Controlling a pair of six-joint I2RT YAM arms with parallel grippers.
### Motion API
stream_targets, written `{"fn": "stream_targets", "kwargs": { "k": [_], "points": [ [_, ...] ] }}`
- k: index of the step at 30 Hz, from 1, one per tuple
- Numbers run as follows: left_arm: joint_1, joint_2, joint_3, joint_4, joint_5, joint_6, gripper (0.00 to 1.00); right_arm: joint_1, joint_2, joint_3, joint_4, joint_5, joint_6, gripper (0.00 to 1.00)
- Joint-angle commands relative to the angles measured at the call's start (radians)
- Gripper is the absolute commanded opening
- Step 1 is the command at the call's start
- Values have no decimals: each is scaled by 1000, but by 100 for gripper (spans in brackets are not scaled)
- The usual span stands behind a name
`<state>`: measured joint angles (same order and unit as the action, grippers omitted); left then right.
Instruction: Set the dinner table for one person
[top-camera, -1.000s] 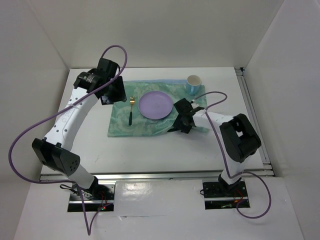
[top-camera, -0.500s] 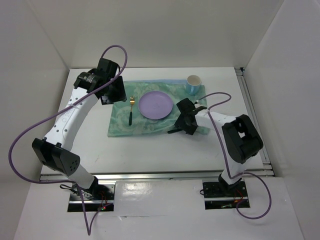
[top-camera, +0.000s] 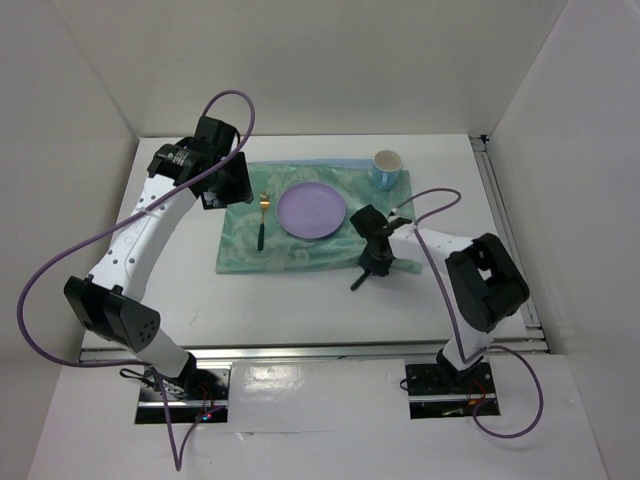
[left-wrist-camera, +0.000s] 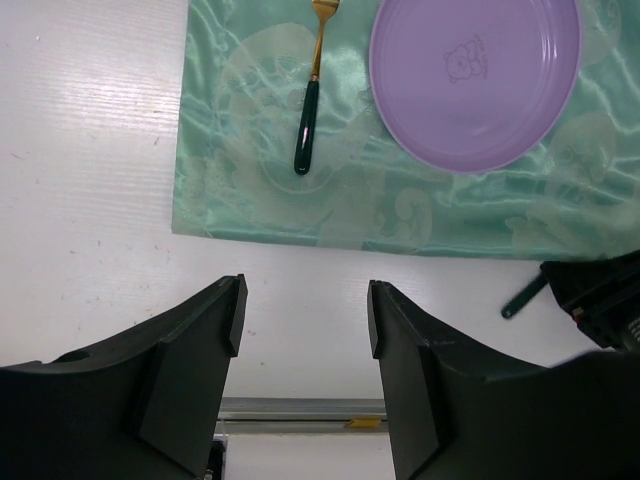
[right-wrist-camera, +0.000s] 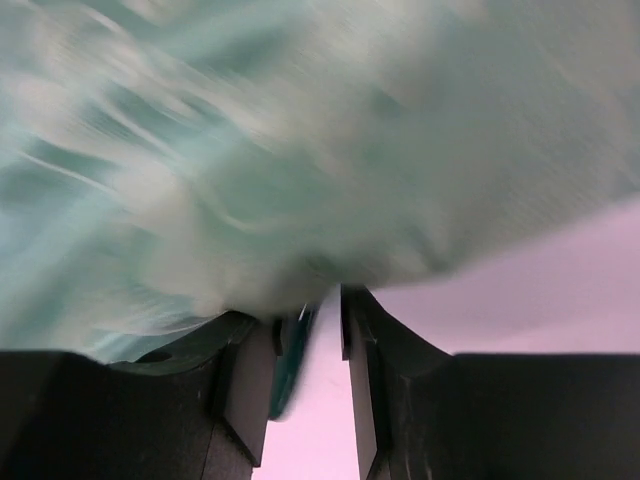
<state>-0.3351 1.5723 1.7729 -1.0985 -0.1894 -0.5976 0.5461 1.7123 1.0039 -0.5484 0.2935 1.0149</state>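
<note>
Bench (top-camera: 300, 300): right claw (right-wrist-camera: 320, 345) shifted to plate's (top-camera: 312, 210) 4 o'clock, still open around dark-handled utensil (left-wrist-camera: 522, 298). Left claw (left-wrist-camera: 303, 320) stayed released. Utensil wasn't placed yet.

No text, label, brand or number can be read anywhere.

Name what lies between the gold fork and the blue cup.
The purple plate lies between the fork and the cup, resting on the green cloth. The top view shows this.
</note>
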Motion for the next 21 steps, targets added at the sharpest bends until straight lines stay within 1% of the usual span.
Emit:
{"fn": "stream_targets", "kwargs": {
  "k": [1,5,7,8,11,18,20,21],
  "points": [
    [4,-23,0,8,-4,25,68,17,-88,-97,-147,41,36,39],
    [4,-23,0,8,-4,25,68,17,-196,-184,-174,16,27,38],
    [4,-23,0,8,-4,25,68,17,-217,-194,-157,-8,1,38],
    [4,-23,0,8,5,25,68,17,-217,-206,-157,-22,-24,42],
    [4,-23,0,8,14,25,68,32,-217,-206,-143,-63,-58,48],
    [4,-51,-10,8,15,16,68,110,-217,-206,-182,-73,-39,48],
    [4,-51,-19,17,15,16,68,120,-207,-215,-182,-73,-39,41],
    [4,-60,-20,17,15,16,68,136,-197,-215,-182,-64,-29,32]
  ]
}}
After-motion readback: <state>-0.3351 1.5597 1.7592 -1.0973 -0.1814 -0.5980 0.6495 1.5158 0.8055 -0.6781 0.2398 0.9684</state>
